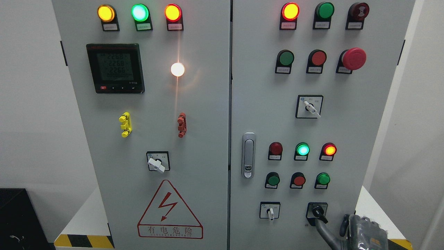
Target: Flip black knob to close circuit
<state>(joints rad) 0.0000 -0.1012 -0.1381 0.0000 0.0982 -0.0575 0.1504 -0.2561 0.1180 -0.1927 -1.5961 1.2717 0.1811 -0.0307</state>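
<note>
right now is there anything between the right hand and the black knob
In the head view, the right hand sits low at the cabinet's lower right. One grey finger reaches up to just under the black knob; nothing shows between, no other control.

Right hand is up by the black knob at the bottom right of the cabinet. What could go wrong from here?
1. The right hand reaches the black knob only with a fingertip; it could slip off before the knob turns.
2. The white-handled selector sits just left on the same row; a drifting hand might bump it.
3. The hand enters at the frame's lower edge and is partly cut off, so grip quality is hard to judge from this view.
</note>
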